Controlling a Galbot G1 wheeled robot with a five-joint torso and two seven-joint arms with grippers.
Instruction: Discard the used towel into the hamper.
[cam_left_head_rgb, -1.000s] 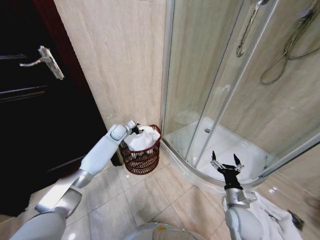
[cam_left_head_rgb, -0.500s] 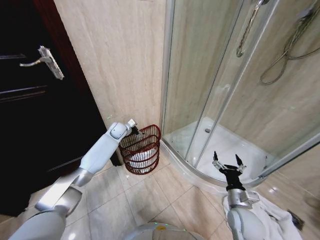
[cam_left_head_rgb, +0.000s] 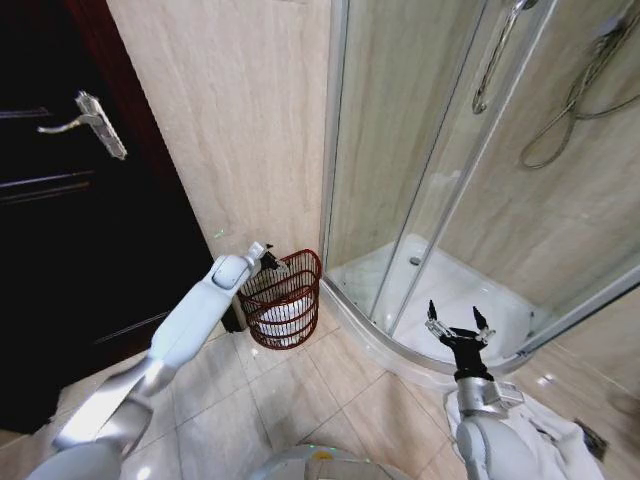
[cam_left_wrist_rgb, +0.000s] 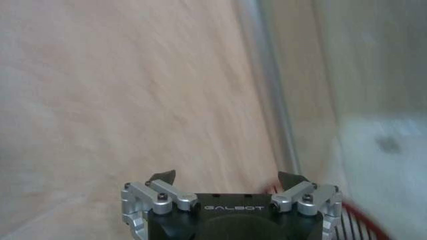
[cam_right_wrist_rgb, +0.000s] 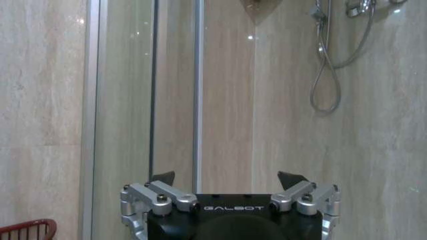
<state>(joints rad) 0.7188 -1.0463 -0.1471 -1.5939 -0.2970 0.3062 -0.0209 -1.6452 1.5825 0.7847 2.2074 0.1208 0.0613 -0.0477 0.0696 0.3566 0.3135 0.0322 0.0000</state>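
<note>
The hamper (cam_left_head_rgb: 285, 300), a small round reddish-brown wire basket, stands on the floor against the tiled wall beside the shower enclosure. A white towel (cam_left_head_rgb: 284, 314) lies low inside it. My left gripper (cam_left_head_rgb: 268, 256) hovers over the hamper's back left rim with nothing in it; in the left wrist view its fingers (cam_left_wrist_rgb: 227, 176) stand open, with the hamper's red rim (cam_left_wrist_rgb: 357, 220) at the corner. My right gripper (cam_left_head_rgb: 456, 325) is held up in front of the shower tray, open and empty, and shows the same way in the right wrist view (cam_right_wrist_rgb: 227, 176).
A dark door (cam_left_head_rgb: 70, 200) with a lever handle (cam_left_head_rgb: 92, 122) is on the left. The curved glass shower enclosure (cam_left_head_rgb: 440, 180) and its white tray (cam_left_head_rgb: 450, 300) fill the right. A white cloth (cam_left_head_rgb: 540, 435) lies on the floor tiles by my right arm.
One second ago the towel sat bunched at the hamper's top under my left gripper; it has since dropped down inside. The left arm has drawn back slightly. The right gripper barely moved.
</note>
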